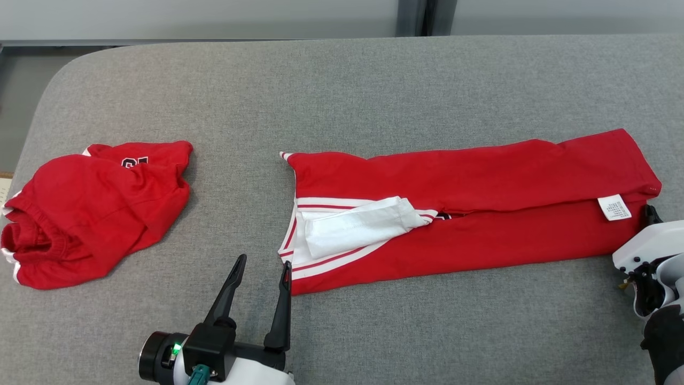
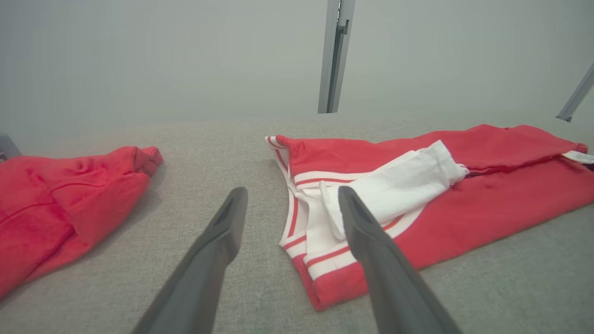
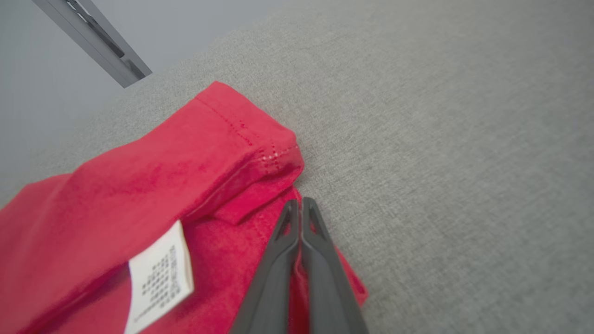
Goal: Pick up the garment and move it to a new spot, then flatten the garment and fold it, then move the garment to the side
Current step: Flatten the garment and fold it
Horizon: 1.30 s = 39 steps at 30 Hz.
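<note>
- Gray tabletop point(image 1: 374, 80) fills most of the view.
- Far left, a red heap point(image 1: 91, 214) lies crumpled.
- Left claw point(image 1: 265, 260) is wide open and holds nothing, just beside the garment's striped end.
- Garment point(image 1: 481, 171) lies long and flat in the middle, sides folded in.
- Right claw point(image 3: 300, 202) is pinched shut on its right corner.
- More folds look left, then the move aside.
</note>
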Available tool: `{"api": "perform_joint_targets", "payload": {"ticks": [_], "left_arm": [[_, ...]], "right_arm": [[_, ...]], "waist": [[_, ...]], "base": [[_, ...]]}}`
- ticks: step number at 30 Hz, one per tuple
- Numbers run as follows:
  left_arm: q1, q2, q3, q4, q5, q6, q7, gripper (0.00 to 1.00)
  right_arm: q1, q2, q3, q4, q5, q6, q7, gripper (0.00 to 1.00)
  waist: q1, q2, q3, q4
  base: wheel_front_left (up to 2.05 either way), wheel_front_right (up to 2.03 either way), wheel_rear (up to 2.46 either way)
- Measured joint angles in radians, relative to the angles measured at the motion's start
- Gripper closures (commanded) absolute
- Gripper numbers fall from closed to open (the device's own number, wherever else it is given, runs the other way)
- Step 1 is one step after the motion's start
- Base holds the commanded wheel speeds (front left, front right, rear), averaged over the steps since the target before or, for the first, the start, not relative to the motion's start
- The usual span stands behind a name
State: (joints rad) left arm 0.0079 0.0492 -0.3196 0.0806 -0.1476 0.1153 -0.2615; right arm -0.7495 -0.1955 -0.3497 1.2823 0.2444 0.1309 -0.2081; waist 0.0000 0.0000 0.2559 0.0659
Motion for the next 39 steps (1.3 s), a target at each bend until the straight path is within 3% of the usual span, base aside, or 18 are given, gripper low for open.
{"api": "perform_joint_targets", "payload": {"ticks": [20,21,22,26,33,39], "left_arm": [[0.003,0.0,0.003,-0.003,-0.013,0.002,0.0,0.0],[0.003,0.0,0.004,-0.003,-0.013,0.002,0.0,0.0],[0.004,0.0,0.004,-0.003,-0.015,0.002,0.0,0.0],[0.004,0.0,0.001,-0.003,-0.016,0.001,0.0,0.0],[0.003,0.0,-0.005,-0.004,-0.011,-0.007,0.0,0.0],[-0.007,0.0,-0.013,0.0,-0.002,-0.014,0.0,0.0]], "right_arm": [[0.068,-0.023,0.022,0.002,0.036,0.002,-0.007,1.0],[0.072,-0.023,0.021,0.003,0.041,0.002,-0.007,0.92],[0.076,-0.026,0.019,0.004,0.043,0.001,-0.009,0.0],[0.077,-0.047,0.006,-0.007,0.051,0.0,-0.034,0.0],[0.038,-0.011,0.015,-0.079,0.072,0.0,-0.052,0.0],[0.037,-0.015,0.021,-0.034,0.069,0.0,-0.051,0.0]], "waist": [[0.0,0.0,-0.035,-0.038],[0.0,0.0,-0.038,-0.041],[0.0,0.0,-0.041,-0.045],[0.0,0.0,-0.049,-0.052],[0.0,0.0,-0.032,-0.041],[0.0,0.0,-0.017,-0.01]], "base": [[0.0,0.0,0.0],[0.0,0.0,0.0],[0.0,0.0,0.0],[0.0,0.0,0.0],[0.0,0.0,0.0],[0.0,0.0,0.0]]}}
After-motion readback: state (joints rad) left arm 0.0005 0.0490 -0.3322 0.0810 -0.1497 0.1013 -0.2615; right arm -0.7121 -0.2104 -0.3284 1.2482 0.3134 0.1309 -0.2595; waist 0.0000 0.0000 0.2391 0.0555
